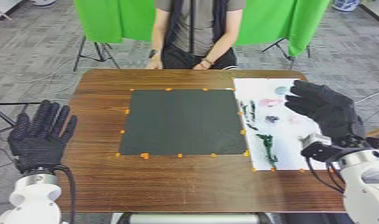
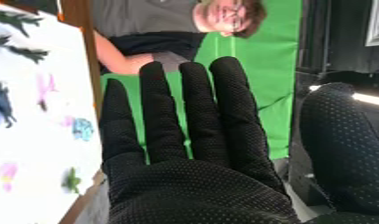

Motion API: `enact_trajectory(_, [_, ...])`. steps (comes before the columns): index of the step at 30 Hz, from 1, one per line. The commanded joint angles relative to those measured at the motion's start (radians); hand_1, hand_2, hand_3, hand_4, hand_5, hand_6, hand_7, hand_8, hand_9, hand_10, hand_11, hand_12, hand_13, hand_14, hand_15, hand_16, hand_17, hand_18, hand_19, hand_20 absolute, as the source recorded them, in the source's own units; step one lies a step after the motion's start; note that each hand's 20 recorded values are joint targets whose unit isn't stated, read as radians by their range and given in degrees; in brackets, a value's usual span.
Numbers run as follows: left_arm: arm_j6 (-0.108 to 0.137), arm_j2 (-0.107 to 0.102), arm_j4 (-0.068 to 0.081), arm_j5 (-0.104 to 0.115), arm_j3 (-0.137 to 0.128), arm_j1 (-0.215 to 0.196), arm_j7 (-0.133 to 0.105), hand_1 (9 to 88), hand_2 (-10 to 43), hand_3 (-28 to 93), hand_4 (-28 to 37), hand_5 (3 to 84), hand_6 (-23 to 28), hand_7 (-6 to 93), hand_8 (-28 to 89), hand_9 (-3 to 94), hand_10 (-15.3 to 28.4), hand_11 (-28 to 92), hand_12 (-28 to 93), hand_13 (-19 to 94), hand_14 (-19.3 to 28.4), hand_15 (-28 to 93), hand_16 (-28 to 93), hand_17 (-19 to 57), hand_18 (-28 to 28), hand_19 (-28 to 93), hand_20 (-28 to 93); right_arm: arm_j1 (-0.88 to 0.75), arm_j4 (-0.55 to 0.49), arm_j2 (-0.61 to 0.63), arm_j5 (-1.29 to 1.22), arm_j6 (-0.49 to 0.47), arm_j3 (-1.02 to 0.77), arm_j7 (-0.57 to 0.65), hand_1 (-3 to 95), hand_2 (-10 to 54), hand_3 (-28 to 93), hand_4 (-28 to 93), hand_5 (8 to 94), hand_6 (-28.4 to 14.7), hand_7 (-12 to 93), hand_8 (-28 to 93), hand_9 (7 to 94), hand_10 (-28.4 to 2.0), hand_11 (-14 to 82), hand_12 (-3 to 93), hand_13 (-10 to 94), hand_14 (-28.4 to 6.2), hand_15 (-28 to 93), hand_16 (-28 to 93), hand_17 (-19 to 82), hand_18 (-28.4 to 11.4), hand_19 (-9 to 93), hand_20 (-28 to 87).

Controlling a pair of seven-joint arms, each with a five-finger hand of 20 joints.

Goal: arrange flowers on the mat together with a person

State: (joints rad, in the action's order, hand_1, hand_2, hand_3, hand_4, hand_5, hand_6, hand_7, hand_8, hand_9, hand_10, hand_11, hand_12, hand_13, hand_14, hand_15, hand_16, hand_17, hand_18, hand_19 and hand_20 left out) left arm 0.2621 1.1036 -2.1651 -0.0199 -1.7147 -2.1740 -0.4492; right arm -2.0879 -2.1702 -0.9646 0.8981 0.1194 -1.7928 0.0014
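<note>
- Brown wood makes the table (image 1: pixel 185 192), its near edge running across the bottom of the head view.
- White sheet (image 1: pixel 288 159): on the table's right side, lying lengthwise from near to far, with the flowers set out on it.
- Green stem (image 1: pixel 266 145): on the near part of the sheet, toward its left edge, roughly lengthwise.
- Left hand (image 1: pixel 36 142): black glove, at the table's left edge, fingers straight and slightly fanned, pointing away from the robot; nothing in its hold.
- Dark mat (image 1: pixel 184 122): flat in the middle of the table, just beside the sheet, with small orange marks (image 1: pixel 145 156) around its border.
- Right hand (image 1: pixel 328 110): black glove, over the right side of the sheet. In the right wrist view the fingers of this hand (image 2: pixel 199 187) are straight, narrow gaps between them, the thumb well apart; nothing is held.
- Purple flower (image 1: pixel 272 119): on the sheet, farther off than the green stem, between the dark sprigs and the right hand.
- Dark sprigs (image 1: pixel 249 114): along the sheet's left side, near the mat.
- Pink flower (image 1: pixel 271 102): beyond the purple one.
- Blue-green flower (image 1: pixel 280 90): near the sheet's far end.
- Green cloth (image 1: pixel 110 22): hanging upright behind the table.
</note>
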Motion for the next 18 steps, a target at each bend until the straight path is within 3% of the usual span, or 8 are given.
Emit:
enact_trajectory(1, [-0.015, 0.007, 0.004, 0.020, 0.000, -0.013, -0.008, 29.4, 13.8, 75, -28.3, 50.5, 8.5, 14.5, -11, 44.3, 14.0, 19, 7, 32, 15.3, 29, -7, -6.0, 15.3, 39, 9, -0.082, -0.011, -0.044, -0.012, -0.086, -0.106, -0.026, 15.5, 13.6, 80, -25, 52.1, -2.7, 14, -12, 49.6, -11.6, 6.1, 10.1, 40, -13.9, 14, 11, 14, -17.3, 28, 12])
enact_trajectory(7, [-0.015, 0.010, 0.002, 0.031, 0.006, -0.020, -0.013, 29.7, 13.7, 75, -28.3, 50.7, 8.5, 14.4, -11, 44.6, 13.9, 19, 7, 33, 14.7, 28, -7, -5.9, 15.4, 39, 9, -0.095, -0.014, -0.055, -0.041, -0.089, -0.126, -0.031, 15.4, 13.4, 81, -25, 52.1, -2.6, 14, -12, 49.6, -11.5, 6.1, 10.1, 40, -13.7, 14, 11, 15, -17.1, 27, 12])
enact_trajectory(16, [-0.015, 0.014, 0.003, 0.047, 0.004, -0.018, -0.016, 29.7, 13.6, 75, -28.3, 51.0, 8.4, 14.5, -11, 44.9, 13.9, 19, 7, 33, 14.5, 28, -7, -5.7, 15.3, 39, 9, -0.105, -0.015, -0.069, -0.077, -0.079, -0.118, -0.036, 15.5, 13.2, 81, -25, 52.9, -2.6, 14, -12, 50.2, -11.5, 6.2, 10.0, 41, -13.5, 14, 11, 16, -13.8, 23, 11])
enact_trajectory(17, [-0.015, 0.013, 0.004, 0.044, 0.005, -0.012, -0.015, 29.8, 13.6, 75, -28.3, 51.0, 8.3, 14.5, -11, 44.9, 13.9, 19, 7, 33, 14.6, 28, -7, -5.7, 15.3, 39, 9, 0.003, 0.001, 0.017, -0.106, 0.074, 0.041, -0.045, 15.5, 13.2, 81, -25, 52.9, -2.5, 14, -12, 50.2, -11.5, 6.2, 10.0, 41, -13.5, 14, 11, 16, -13.6, 22, 11])
enact_trajectory(18, [-0.016, 0.012, 0.005, 0.044, 0.007, -0.008, -0.015, 29.8, 13.6, 75, -28.3, 51.0, 8.4, 14.5, -11, 44.9, 13.9, 19, 7, 33, 14.6, 28, -7, -5.7, 15.3, 39, 9, -0.028, -0.006, -0.001, -0.116, 0.043, -0.002, -0.044, 15.4, 13.2, 81, -25, 52.9, -2.5, 14, -12, 50.2, -11.5, 6.2, 10.0, 41, -13.5, 14, 11, 16, -13.5, 22, 11])
